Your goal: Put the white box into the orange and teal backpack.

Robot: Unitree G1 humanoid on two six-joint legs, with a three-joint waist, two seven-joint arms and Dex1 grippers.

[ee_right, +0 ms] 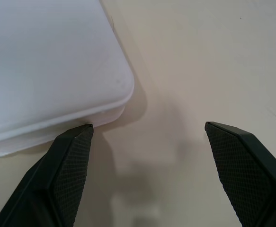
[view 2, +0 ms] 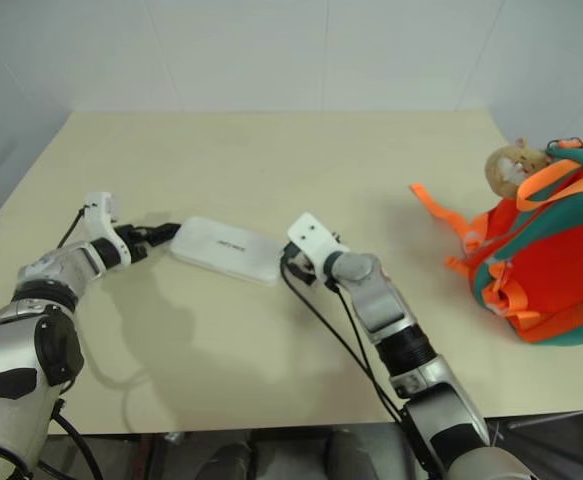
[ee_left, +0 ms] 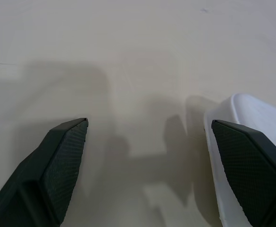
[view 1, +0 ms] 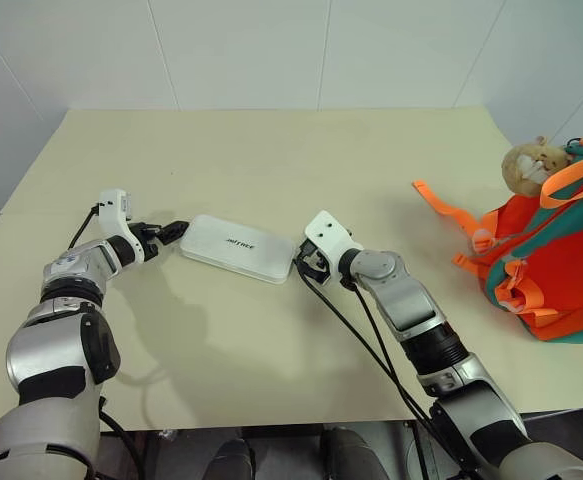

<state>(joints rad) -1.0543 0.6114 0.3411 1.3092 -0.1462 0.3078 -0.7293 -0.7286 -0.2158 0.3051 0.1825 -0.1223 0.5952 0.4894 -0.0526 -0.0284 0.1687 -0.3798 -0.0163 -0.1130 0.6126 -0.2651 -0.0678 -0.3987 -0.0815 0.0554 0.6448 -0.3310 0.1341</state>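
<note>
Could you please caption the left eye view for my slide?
Both open tools, left and right, flank the white box; backpack waits aside.

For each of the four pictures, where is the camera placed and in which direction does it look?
Left eye view: on the head, looking forward and down at the beige table; both arms show, with the flat white box between the open left gripper and the open right gripper.
Right eye view: same head, same scene, the orange and teal backpack at the right.
Left wrist view: along two black fingers; a box end shows.
Right wrist view: along its own fingers; a box corner shows.
All four share the box.
</note>
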